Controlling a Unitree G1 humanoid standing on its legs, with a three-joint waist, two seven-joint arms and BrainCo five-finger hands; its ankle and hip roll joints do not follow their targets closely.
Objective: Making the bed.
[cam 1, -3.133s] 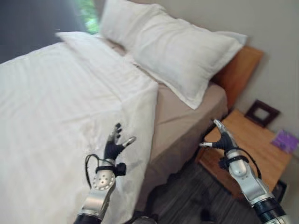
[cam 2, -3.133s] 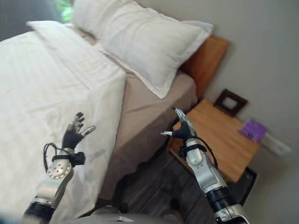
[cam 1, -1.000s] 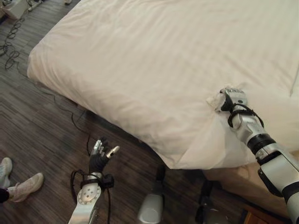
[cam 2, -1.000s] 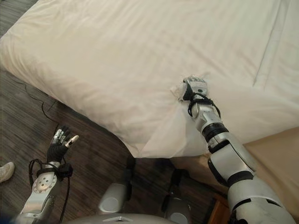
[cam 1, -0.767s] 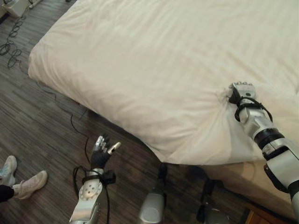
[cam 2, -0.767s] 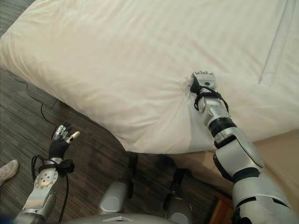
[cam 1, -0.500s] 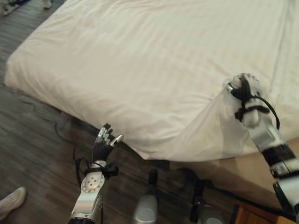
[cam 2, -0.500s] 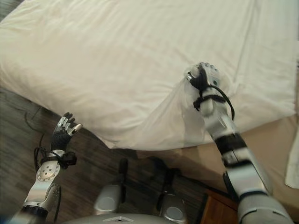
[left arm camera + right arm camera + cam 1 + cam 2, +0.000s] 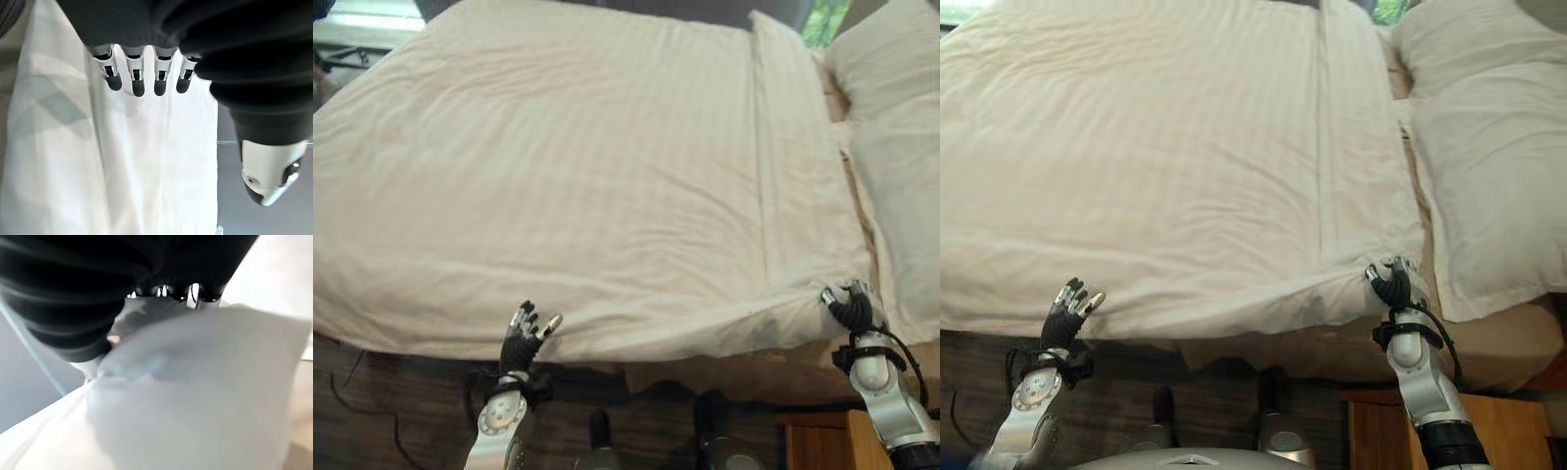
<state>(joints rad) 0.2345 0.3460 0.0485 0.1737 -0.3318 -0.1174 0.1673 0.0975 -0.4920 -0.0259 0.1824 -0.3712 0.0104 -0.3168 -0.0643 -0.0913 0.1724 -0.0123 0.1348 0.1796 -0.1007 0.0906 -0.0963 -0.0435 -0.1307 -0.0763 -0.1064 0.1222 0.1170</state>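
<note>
A wide bed [image 9: 773,377] takes up most of the scene, its beige mattress side showing along the near edge below the covers. Spread over it lies a white striped duvet [image 9: 568,186], fairly flat, with soft wrinkles gathering toward its near edge and a folded-back band running near to far along its right side. The duvet's near edge hangs just over the side of the bed, and its near right corner is bunched and drawn toward the right.

To the right of the folded band, at the head of the bed, lie two white pillows [image 9: 1489,166], one partly over the other, the nearer one reaching down to the beige sheet at the near right.

Beyond the near edge of the bed is dark wood-grain floor [image 9: 391,411]. At the near right a corner of an orange-brown wooden nightstand [image 9: 1503,431] stands just beside the bed.

The right hand [image 9: 850,307] is at the duvet's near right corner, its fingers curled round the bunched cloth; in the right wrist view the white fabric presses close against the hand's dark cover and the fingertips wrap over it.

The left hand [image 9: 523,335] is raised at the near left, just in front of the duvet's hanging edge, with its fingers [image 9: 138,83] relaxed and spread and the thumb apart, holding nothing. In the left wrist view the white duvet shows past those fingers.
</note>
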